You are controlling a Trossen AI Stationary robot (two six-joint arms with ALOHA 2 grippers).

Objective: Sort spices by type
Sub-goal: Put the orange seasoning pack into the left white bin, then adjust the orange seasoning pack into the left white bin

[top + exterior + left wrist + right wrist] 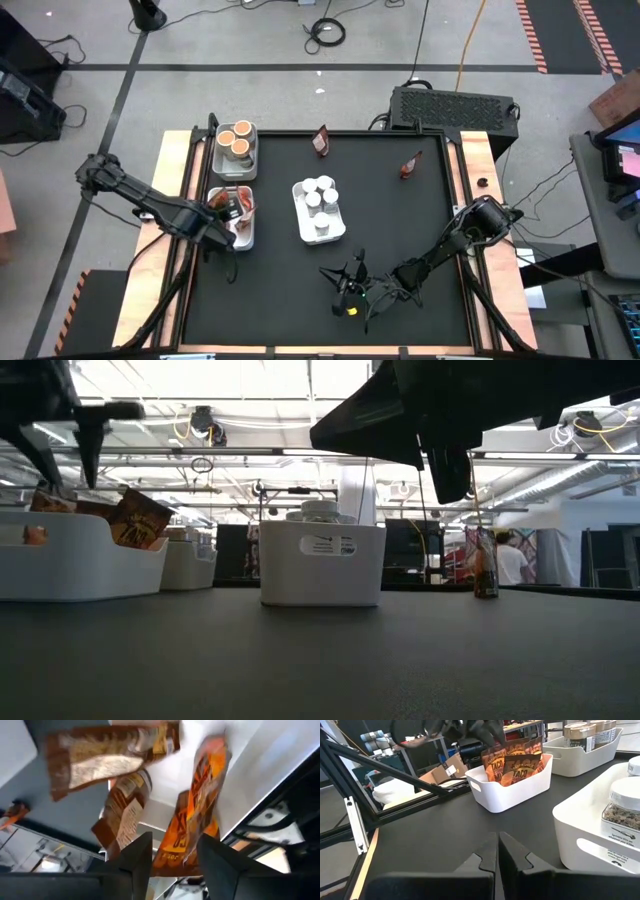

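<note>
Reddish-brown and orange packets stand in a white tray at the table's left. My left gripper hovers open just above them, its fingers either side of an orange packet. Orange-topped tubs fill the far left tray. White-capped jars fill the middle tray. Two loose packets, one and another, stand on the far part of the mat. My right gripper is shut, held low over the mat near the front edge, touching nothing. My left gripper comes slanting down from above at the packet tray. Its two fingers stand on either side of the orange packet's nearer end. I cannot tell whether they touch it. The packet leans among the others in the tray.
The black mat has bare room between the middle tray and its right edge. Wooden rails border the mat on both sides. A black box sits behind the far edge.
</note>
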